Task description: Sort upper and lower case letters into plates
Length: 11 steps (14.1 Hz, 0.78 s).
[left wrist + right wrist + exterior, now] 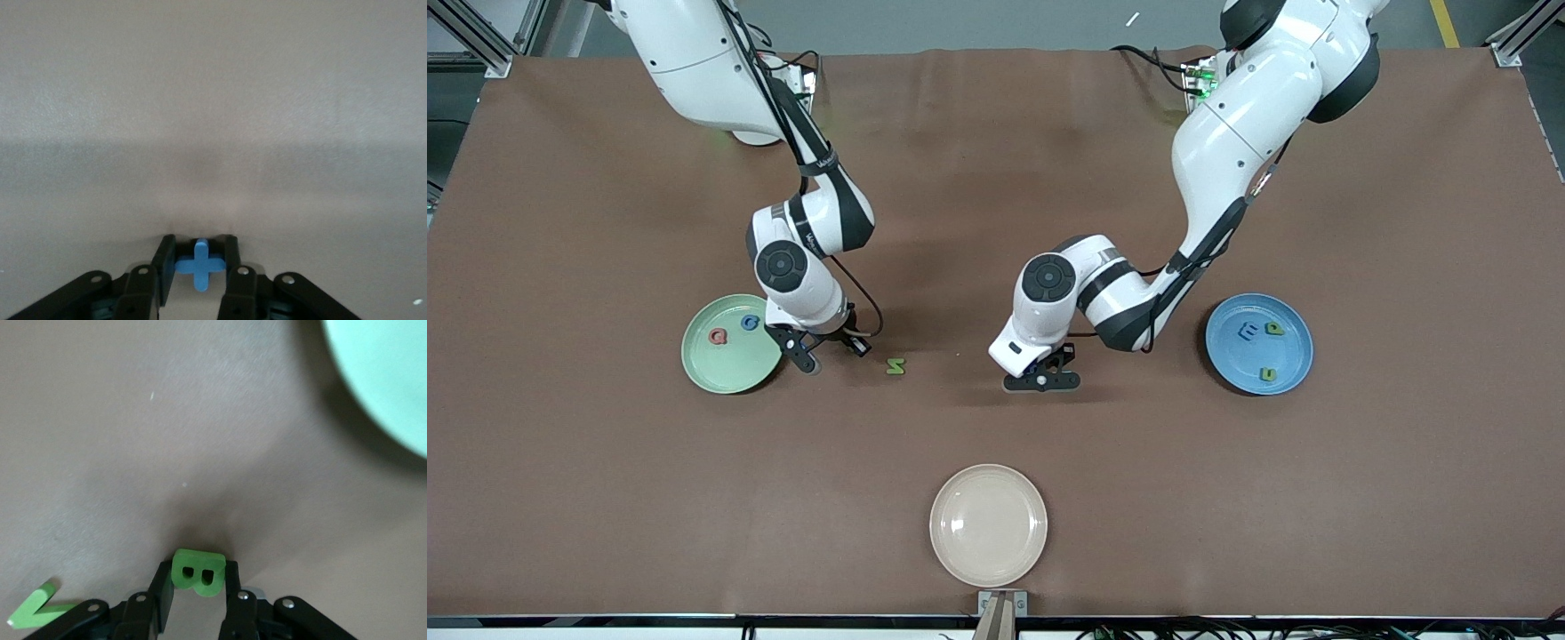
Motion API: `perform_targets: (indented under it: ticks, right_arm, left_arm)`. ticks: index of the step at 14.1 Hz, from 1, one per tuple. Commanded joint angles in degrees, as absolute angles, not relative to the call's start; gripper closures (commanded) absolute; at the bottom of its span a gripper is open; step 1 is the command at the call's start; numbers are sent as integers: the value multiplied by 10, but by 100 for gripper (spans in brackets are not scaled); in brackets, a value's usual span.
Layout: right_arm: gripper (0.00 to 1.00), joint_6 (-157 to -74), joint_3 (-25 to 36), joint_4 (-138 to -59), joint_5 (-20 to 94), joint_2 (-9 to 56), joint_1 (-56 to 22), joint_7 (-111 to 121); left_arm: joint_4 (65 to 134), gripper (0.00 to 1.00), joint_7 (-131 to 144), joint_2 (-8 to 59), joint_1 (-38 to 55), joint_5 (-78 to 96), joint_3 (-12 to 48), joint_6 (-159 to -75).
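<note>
Right pincer (811, 354), hanging just above the tabletop (996, 178) at the 3 o'clock rim of the light green plate (732, 344), is pinching a green capital B (197, 571); left pincer (1041, 380), low over the bare middle of the tabletop, is pinching a blue cross-shaped piece (199, 263), probably a lower-case t. A red letter (718, 336) and a blue letter (750, 322) are lying in the green plate; three letters are lying in the blue plate (1259, 343) toward the left arm's end. A green Z (895, 365) is resting on the tabletop between the pincers.

You are carrying, not grasping: lift each piece clear of the plate rim first, travel right toward 9 o'clock, left toward 3 o'clock, then spread the fingers low over bare plate so nothing bounces. The cream-white plate (988, 524) at 6 o'clock is taking no part.
</note>
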State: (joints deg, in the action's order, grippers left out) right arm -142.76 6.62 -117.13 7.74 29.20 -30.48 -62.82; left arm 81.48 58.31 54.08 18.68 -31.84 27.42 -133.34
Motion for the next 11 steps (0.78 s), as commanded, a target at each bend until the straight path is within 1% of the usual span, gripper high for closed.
perform_targets:
  ticks: [1, 3, 4, 7, 9, 11]
  right_arm:
    - [100, -1303, 66, -1107, 76, 273, -272, -574]
    - [100, -1282, 73, -1108, 72, 243, -235, -485]
    - [100, -1273, 74, -1112, 72, 232, -214, -437]
    - [100, -1281, 74, -1137, 72, 223, -153, -321]
    - [100, -1322, 73, -1171, 73, 223, -130, -286]
    - [99, -1376, 72, -1211, 75, 226, -120, -263]
  left_arm:
    - [813, 85, 578, 545, 192, -309, 267, -1336]
    - [813, 86, 577, 545, 191, -310, 267, -1336]
    - [815, 88, 577, 541, 188, -310, 267, -1333]
    - [818, 89, 577, 523, 180, -310, 270, -1302]
    - [829, 90, 575, 496, 173, -309, 276, -1264]
    - [850, 90, 549, 472, 129, -300, 311, -1244]
